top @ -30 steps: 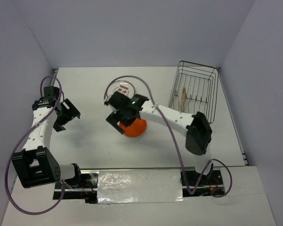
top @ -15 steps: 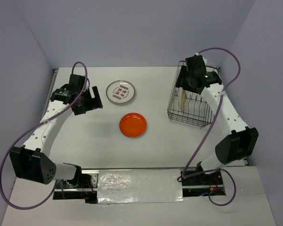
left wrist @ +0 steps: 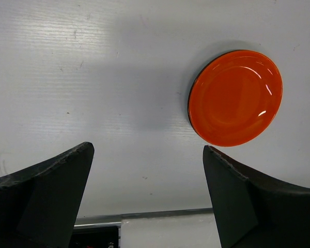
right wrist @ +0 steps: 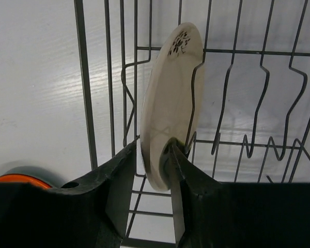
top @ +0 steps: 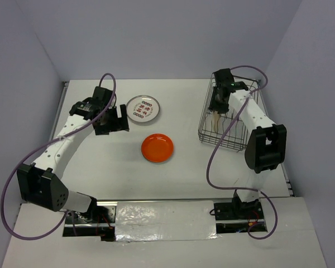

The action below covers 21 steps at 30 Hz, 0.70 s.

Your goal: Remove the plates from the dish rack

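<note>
1. Inside the black thin-wire dish rack (right wrist: 81,77), at the far right of the white tabletop (top: 111,167), the cream round plate with a dark spot (right wrist: 170,98) stands on edge between the upright divider wires. It is the only plate you can see in there.
2. Your right claw (right wrist: 152,150) is partly closed, with one finger on each side of the plate's rim nearest the wrist. The wrist view does not show whether both pads are pressing, so treat the grip as unproven.
3. Seat the rim deep between the fingers before you pull. A bite on the very edge of a glazed plate will likely slip or let it swing.
4. Lift along the plate's own plane, straight up out of its slot, so it does not catch the divider wire crossing its face.
5. Clear the rack's tall side wires before you swing toward the middle.
6. Set it down on bare tabletop, apart from the glossy orange round plate (top: 157,148) and the white round plate with red marks (top: 143,108), which both lie flat there.
7. Your left claw (left wrist: 147,149) hangs wide open and empty over the tabletop near the white plate. Hold it clear of the drop spot.
</note>
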Available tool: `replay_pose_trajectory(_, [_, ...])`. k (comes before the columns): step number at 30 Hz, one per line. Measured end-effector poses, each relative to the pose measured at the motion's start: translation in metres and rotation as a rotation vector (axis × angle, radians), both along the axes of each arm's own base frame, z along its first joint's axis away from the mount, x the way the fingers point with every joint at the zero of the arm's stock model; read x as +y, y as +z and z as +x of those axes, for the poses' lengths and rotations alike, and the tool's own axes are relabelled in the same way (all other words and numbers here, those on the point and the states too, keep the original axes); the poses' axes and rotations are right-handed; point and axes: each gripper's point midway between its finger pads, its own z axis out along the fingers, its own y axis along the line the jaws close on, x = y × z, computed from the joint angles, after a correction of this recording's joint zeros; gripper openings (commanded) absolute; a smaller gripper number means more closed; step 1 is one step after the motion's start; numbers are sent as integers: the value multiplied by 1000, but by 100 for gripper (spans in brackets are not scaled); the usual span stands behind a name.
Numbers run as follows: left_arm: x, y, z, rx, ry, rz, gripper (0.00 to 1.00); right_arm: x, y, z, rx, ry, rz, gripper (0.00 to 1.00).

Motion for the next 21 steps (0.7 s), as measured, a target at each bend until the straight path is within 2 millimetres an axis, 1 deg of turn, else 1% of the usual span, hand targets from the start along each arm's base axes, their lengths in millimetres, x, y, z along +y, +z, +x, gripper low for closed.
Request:
replay_pose_trajectory(2, [0, -1, 0, 3, -1, 3, 100, 0, -6, 2, 12, 10, -6, 28])
replay_pose_trajectory(3, [1, -1, -1, 6, -1, 4, 100, 0, -8, 3, 14, 13, -3, 19])
replay_pose_trajectory(5, [1, -2, -3, 14, -1, 8, 100, 1, -7, 4, 9, 24, -3, 15])
replay_pose_trajectory(7, [2, -3, -5, 22, -1, 13, 100, 4, -4, 7, -10, 37, 10, 6])
replay_pose_trajectory(9, [3, -4, -6, 28, -2, 15, 100, 6, 0, 8, -22, 50, 17, 3])
replay_pose_trajectory(13, [3, -7, -6, 40, -1, 21, 99, 6, 15, 5, -54, 70, 18, 3])
replay_pose_trajectory(15, [4, -7, -6, 42, 3, 26, 100, 5, 30, 1, -81, 80, 20, 4])
replay_pose_trajectory(17, [7, -9, -6, 45, 12, 37, 99, 7, 54, -5, -120, 102, 33, 4])
replay_pose_trajectory(19, [11, -10, -6, 50, 30, 56, 100, 14, 89, -9, -185, 153, 59, 5])
replay_pose_trajectory(21, [16, -12, -7, 58, 64, 79, 100, 26, 122, -15, -262, 230, 85, 7])
